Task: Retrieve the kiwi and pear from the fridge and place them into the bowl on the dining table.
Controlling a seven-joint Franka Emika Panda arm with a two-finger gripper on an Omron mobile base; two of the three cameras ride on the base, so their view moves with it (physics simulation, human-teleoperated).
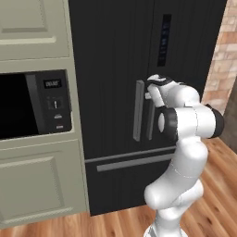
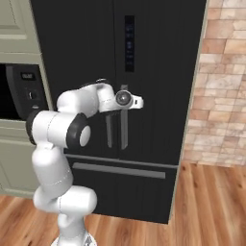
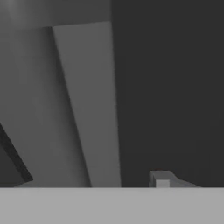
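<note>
Black French-door fridge (image 1: 115,92) straight ahead, doors shut, right of the built-in microwave (image 1: 34,104), two grey handles (image 1: 138,111) upright (long axis vertical) at the centre seam, gripper (image 2: 126,111) at the right-hand handle (image 2: 124,129), grip state unclear, brick wall (image 2: 221,86) far right.

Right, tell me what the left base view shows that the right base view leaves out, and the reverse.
Left base view: more of the microwave's dark window and the cabinet panel under it. Right base view alone: the full width of the brick wall, down to the wood floor. Both share the closed fridge, its two grey handles, the lower drawer, and the tool up at the right-hand handle.
</note>
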